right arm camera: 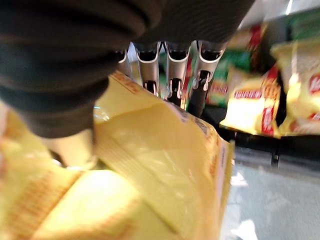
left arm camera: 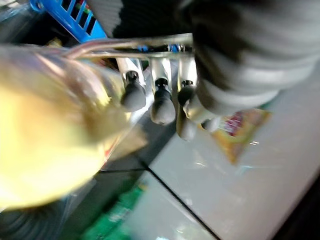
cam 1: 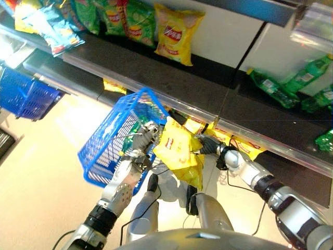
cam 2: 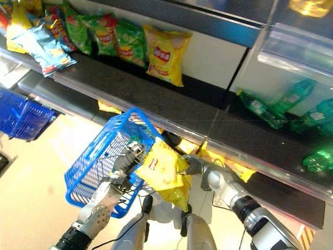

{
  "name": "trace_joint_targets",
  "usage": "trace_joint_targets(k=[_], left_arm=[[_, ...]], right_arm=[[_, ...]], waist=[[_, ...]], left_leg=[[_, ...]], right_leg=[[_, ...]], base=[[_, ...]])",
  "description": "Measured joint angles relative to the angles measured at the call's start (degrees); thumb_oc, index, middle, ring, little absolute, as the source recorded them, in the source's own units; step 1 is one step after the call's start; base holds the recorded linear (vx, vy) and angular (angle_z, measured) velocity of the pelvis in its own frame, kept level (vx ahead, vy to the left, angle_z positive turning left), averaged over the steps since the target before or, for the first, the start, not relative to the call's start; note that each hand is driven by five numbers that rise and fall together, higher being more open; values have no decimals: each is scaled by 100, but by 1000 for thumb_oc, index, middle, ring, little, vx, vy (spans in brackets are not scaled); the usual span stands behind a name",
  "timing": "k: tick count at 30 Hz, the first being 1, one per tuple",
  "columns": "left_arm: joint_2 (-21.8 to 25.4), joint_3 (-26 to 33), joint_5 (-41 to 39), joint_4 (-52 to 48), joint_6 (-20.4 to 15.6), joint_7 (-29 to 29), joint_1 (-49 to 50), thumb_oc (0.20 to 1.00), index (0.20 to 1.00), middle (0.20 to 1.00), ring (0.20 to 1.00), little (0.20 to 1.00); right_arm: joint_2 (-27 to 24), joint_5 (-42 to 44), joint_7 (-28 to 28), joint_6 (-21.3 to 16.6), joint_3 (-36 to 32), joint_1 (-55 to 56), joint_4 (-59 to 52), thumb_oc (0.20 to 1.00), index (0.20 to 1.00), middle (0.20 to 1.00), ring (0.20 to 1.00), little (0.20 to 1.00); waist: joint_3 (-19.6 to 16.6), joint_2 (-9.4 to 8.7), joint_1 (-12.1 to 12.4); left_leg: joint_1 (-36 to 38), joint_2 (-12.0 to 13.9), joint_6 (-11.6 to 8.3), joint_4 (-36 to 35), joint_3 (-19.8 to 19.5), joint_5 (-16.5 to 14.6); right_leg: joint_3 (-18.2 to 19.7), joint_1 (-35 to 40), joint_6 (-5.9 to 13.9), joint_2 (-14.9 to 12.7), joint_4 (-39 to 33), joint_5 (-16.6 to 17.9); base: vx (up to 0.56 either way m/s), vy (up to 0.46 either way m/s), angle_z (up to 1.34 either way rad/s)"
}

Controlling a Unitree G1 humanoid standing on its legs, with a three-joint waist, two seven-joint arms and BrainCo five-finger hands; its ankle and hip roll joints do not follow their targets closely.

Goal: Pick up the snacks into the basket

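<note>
In the left eye view, your right hand is pinching the yellow snack bag at its edge, holding it just beside the rim of the blue basket, below the shelf's front edge. Your left hand is curling round the basket handle. In the left wrist view, its fingers are hooking over that wire. In the right wrist view, fingers and thumb are clamping the bag.
</note>
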Motion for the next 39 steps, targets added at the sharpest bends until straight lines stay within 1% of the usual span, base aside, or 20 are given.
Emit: trace_joint_targets(k=[2,5,7,9,10,11,14,18,19,21,22,23,24,26,28,30,31,34,35,39], left_arm=[[57,-110,-1,0,19,0,-17,200,200,200,200,200],[150,-185,-10,1,239,0,-19,200,200,200,200,200],[166,-250,-30,1,353,0,-16,200,200,200,200,200],[143,-345,-76,-1,358,-1,-26,200,200,200,200,200],[159,-402,-77,-6,363,-43,-43,200,200,200,200,200],[161,-444,-79,-6,368,-62,-45,200,200,200,200,200],[174,-594,-79,-12,391,-145,-119,200,200,200,200,200],[282,-950,-233,-45,407,-245,-426,200,200,200,200,200],[305,-1045,-324,-65,421,-251,-498,200,200,200,200,200],[383,-1037,-400,-83,427,-259,-556,200,200,200,200,200],[403,-1035,-408,-95,426,-259,-584,200,200,200,200,200],[460,-1043,-463,-102,436,-258,-689,200,200,200,200,200],[474,-1057,-465,-102,446,-258,-777,200,200,200,200,200],[486,-1193,-529,-120,547,-241,-1097,200,200,200,200,200],[512,-1320,-529,-141,601,-242,-1269,200,200,200,200,200],[509,-1428,-590,-171,640,-239,-1371,200,200,200,200,200],[501,-1550,-688,-175,657,-237,-1501,200,200,200,200,200],[483,-1577,-752,-257,656,-216,-1591,200,200,200,200,200],[483,-1604,-761,-326,655,-197,-1633,200,200,200,200,200],[377,-1934,-888,-553,647,-162,-1772,200,200,200,200,200]], right_arm=[[88,0,-93,56,-15,-82,122,200,200,200,200,200],[179,17,-338,108,-295,-168,176,200,200,200,200,200],[181,26,-444,126,-321,-202,134,200,200,200,200,200],[182,26,-479,161,-325,-208,133,200,200,200,200,200],[146,29,-491,179,-344,-234,133,200,200,200,200,200],[149,29,-524,182,-345,-263,133,200,200,200,200,200],[163,28,-573,210,-325,-486,151,200,200,200,200,200],[40,26,-551,256,-59,-1168,420,200,200,200,200,200],[51,27,-547,219,43,-1449,668,200,200,200,200,200],[99,27,-547,197,161,-1705,801,200,200,200,200,200],[152,28,-553,197,196,-1787,881,200,200,200,200,200],[337,28,-560,168,406,-2143,1368,200,200,200,200,200],[439,28,-560,177,439,-2302,1603,200,200,200,200,200],[627,27,-583,191,576,-2597,2051,200,200,200,200,200],[685,27,-582,195,593,-2619,2122,200,200,200,200,200],[867,26,-590,189,600,-2636,2426,200,200,200,200,200],[933,26,-593,193,605,-2640,2662,200,200,200,200,200],[980,22,-635,194,607,-2637,2828,200,200,200,200,200],[1038,12,-652,230,601,-2646,3001,200,200,200,200,200],[1089,-36,-713,428,600,-2659,3395,200,200,200,200,200]], waist=[[59,7,163],[201,-28,283],[219,-58,300],[222,-65,290],[226,-71,349],[229,-78,314],[244,-100,326],[314,-147,378],[382,-152,392],[504,-154,469],[542,-149,490],[584,-151,495],[623,-152,499],[796,-145,610],[897,-141,650],[947,-94,688],[1009,-24,777],[1109,73,793],[1152,127,789],[1174,166,817]], left_leg=[[-34,-24,-2,7,-45,1],[-73,-89,-6,4,-185,21],[-69,-117,9,1,-219,28],[-66,-105,32,-1,-220,45],[-61,-141,46,-15,-228,52],[-54,-143,49,-14,-230,54],[-47,-149,54,-13,-232,53],[-85,-114,48,-14,-226,51],[-81,-104,44,-5,-222,49],[-89,-91,40,-3,-223,47],[-98,-90,39,-2,-225,47],[-182,-97,35,34,-232,50],[-214,-99,34,44,-233,51],[-305,-120,28,114,-274,57],[-328,-137,28,115,-300,57],[-388,-186,35,139,-383,63],[-408,-222,36,164,-449,63],[-494,-273,43,229,-492,68],[-538,-288,55,242,-557,78],[-747,-423,80,375,-628,97]], right_leg=[[-72,14,5,-33,-8,-10],[-155,80,32,-76,-83,-18],[-211,171,56,-97,-161,-15],[-211,232,76,-96,-227,-13],[-219,280,96,-97,-294,5],[-219,297,103,-95,-310,11],[-215,306,108,-96,-325,16],[-210,255,96,-78,-352,24],[-201,255,89,-70,-352,29],[-198,242,71,-60,-351,40],[-199,234,69,-56,-347,41],[-210,168,67,-60,-322,42],[-210,134,62,-64,-308,45],[-229,86,66,-73,-285,60],[-266,95,70,-84,-305,59],[-364,101,95,-104,-321,43],[-386,119,115,-126,-321,30],[-446,109,141,-159,-291,1],[-534,109,148,-203,-286,-6],[-602,-69,204,-304,-82,-82]], base=[[13,22,23],[34,37,27],[20,23,23],[18,38,22],[3,26,12],[-10,8,6],[-11,12,-1],[-17,13,-2],[-23,12,-4],[-64,23,-3],[-70,20,2],[-42,15,3],[-49,14,4],[-32,6,6],[-22,-1,15],[-40,-1,24],[-32,8,22],[-19,18,24],[-18,27,30],[-36,32,23]])
